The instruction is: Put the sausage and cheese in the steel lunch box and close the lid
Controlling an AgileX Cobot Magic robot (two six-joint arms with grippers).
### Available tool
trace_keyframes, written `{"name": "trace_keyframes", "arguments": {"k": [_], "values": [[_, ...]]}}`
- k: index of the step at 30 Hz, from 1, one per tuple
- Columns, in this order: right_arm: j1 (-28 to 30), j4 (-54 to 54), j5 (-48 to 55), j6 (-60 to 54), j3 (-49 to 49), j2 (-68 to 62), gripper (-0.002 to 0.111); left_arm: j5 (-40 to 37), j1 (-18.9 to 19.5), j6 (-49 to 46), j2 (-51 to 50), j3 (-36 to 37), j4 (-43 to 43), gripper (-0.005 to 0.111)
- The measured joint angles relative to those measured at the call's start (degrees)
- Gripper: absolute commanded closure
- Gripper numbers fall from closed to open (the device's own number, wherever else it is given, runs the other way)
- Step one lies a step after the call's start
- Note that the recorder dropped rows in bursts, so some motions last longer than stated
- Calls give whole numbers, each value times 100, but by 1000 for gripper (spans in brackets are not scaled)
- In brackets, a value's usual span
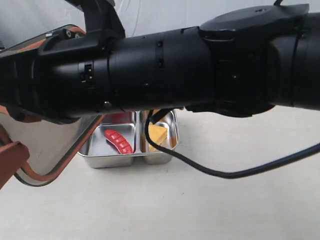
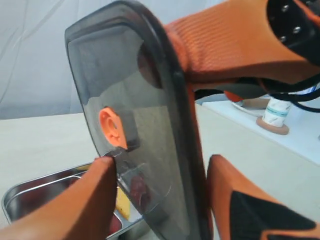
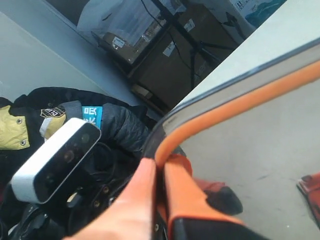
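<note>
A dark translucent plastic lid (image 2: 140,125) with an orange rim seal is held on edge near the shiny steel lunch box (image 1: 125,161), its rim clenched by the right gripper (image 3: 160,162). The left gripper (image 2: 160,165) is half open and closing, with the lid standing between its orange fingers (image 2: 75,210). A red toy sausage (image 1: 118,141) is seen in the box's larger compartment, a yellow cheese wedge (image 1: 159,134) in the smaller. The box's far side and much of the lid are hidden behind a black robot arm (image 1: 175,70).

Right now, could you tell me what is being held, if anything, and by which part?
The right gripper pinches the lid by its rim, on the orange seal. The left gripper is half open, closing around it.
</note>
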State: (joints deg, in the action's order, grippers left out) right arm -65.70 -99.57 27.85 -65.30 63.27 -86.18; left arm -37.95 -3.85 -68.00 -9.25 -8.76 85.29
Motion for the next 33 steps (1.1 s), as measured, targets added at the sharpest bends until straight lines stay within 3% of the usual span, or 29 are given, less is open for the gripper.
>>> {"name": "trace_keyframes", "arguments": {"k": [7, 13, 18, 22, 26, 31, 33], "values": [[-241, 0, -158, -31, 0, 0, 108, -62, 0, -280, -271, -5, 163, 61], [-341, 0, -247, -84, 24, 0, 108, -232, 0, -1172, -450, -5, 718, 107], [-341, 251, -237, -54, 24, 70, 108, -178, 27, -1651, -472, -5, 635, 106], [-311, 956, -210, 781, 14, 220, 106, -152, 27, -1770, -472, -14, 455, 106], [-74, 2093, 31, 2360, 14, 414, 89, -140, 27, -1855, -472, -50, 298, 106], [207, 3726, 441, 4004, 14, 598, 53, 400, 27, -1841, -487, -50, 142, 106], [218, 4041, 705, 4308, 14, 598, 48, 476, 27, -1857, -487, -80, 100, 106]]}}
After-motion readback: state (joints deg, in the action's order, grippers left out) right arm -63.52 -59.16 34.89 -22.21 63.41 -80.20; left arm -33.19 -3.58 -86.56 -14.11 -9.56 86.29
